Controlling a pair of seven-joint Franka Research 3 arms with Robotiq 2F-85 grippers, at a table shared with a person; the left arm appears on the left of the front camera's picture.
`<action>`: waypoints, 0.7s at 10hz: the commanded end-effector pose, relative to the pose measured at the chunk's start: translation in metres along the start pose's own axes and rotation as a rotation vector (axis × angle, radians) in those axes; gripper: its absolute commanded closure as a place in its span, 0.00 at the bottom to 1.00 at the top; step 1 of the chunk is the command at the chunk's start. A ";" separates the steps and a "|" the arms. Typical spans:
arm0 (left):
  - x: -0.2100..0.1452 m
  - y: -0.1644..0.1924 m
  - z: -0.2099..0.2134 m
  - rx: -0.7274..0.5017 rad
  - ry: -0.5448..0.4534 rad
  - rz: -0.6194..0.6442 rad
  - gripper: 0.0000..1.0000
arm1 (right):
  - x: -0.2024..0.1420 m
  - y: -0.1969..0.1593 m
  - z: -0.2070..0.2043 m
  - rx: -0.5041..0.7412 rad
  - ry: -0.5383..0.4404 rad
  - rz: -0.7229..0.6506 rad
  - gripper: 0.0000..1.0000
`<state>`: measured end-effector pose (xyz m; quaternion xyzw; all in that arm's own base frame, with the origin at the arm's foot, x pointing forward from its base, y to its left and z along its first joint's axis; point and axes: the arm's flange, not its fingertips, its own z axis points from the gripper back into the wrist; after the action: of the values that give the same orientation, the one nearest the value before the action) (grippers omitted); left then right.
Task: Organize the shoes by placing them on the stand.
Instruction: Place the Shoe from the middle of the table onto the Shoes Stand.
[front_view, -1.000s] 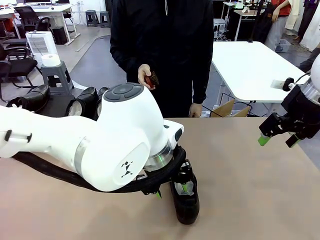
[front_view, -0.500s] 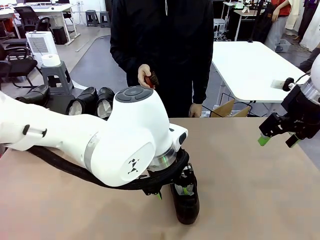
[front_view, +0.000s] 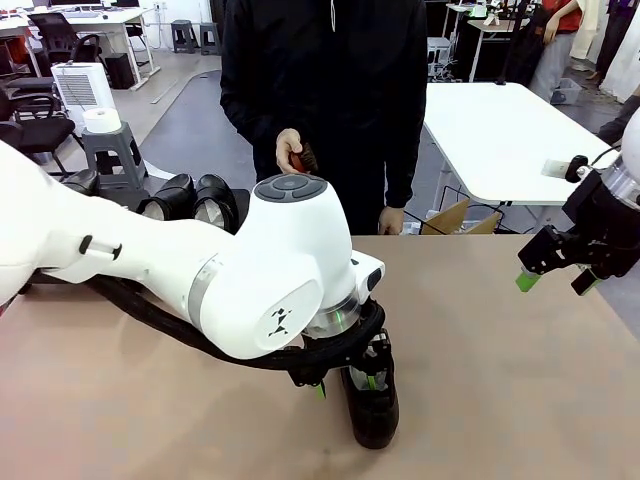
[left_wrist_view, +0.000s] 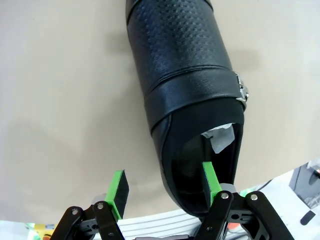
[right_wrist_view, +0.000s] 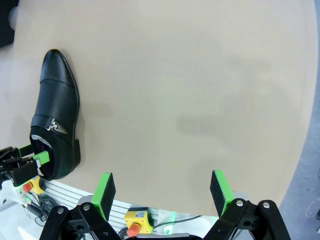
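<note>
The shoe on the tan table is a glossy black leather loafer with a perforated, dimpled vamp, a smooth strap across the instep fastened by a small silver buckle, and white paper stuffing showing in its opening. It lies near the robot's edge of the table, toe pointing away from the robot in the front view, where the bulky white left arm hides most of it and only the heel end shows. The left wrist view gives what the front view cannot: the left gripper is at the heel with its jaws spread, one green pad down inside the shoe's opening and the other pad outside over bare table, so the heel-side wall sits between them, not yet pinched. The right wrist view shows the whole shoe from above, pointed toe to heel, with the left gripper at its heel, well away from the right gripper, whose jaws stand wide apart over empty tabletop. The front view places that right gripper hovering above the table's right edge. It alone shows three more black shoes lined up at the far left behind the arm, and the person standing at the far side holding a small brown brush in one hand.
</note>
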<state>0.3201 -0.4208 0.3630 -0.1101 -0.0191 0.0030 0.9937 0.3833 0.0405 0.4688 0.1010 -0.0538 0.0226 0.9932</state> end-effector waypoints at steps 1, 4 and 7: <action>0.006 -0.008 -0.005 0.045 -0.010 0.000 0.23 | 0.000 0.000 0.000 0.007 0.001 0.002 0.00; 0.008 -0.011 -0.011 0.083 0.038 -0.021 0.53 | 0.000 0.000 0.000 0.007 0.001 0.002 0.00; 0.009 -0.013 -0.012 0.088 0.047 -0.021 1.00 | 0.000 0.000 0.000 0.007 0.001 0.002 0.00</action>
<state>0.3257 -0.4300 0.3520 -0.0764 0.0075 -0.0147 0.9969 0.3833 0.0405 0.4688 0.1010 -0.0537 0.0225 0.9932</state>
